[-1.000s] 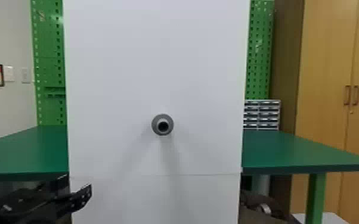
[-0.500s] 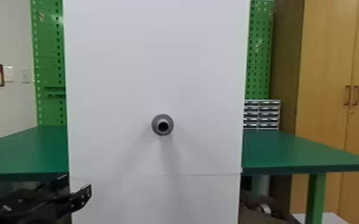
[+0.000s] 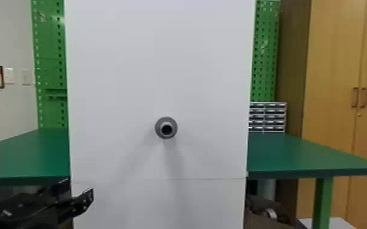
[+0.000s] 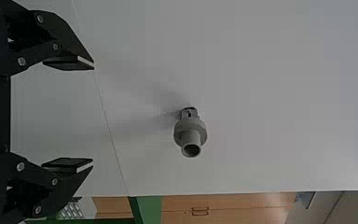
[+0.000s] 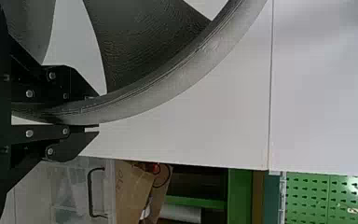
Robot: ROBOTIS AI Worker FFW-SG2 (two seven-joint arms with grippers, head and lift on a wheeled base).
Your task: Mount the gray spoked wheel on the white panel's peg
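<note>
The gray peg (image 3: 166,128) juts from the middle of the white panel (image 3: 161,61). At the lower left of the head view is my left gripper (image 3: 80,190), below and left of the peg. In the left wrist view my left gripper (image 4: 93,116) is open, nothing between its fingers, with the peg (image 4: 190,133) beyond the fingertips. In the right wrist view, my right gripper (image 5: 98,112) is shut on the rim of the gray spoked wheel (image 5: 182,79), one finger on each side of it. Part of the wheel runs beyond that view's edge.
Green tabletop (image 3: 298,155) extends on both sides of the panel. A small drawer unit (image 3: 267,117) and wooden cabinet (image 3: 332,91) stand at the right. A cardboard box (image 5: 133,189) and clear bin (image 5: 79,191) appear in the right wrist view.
</note>
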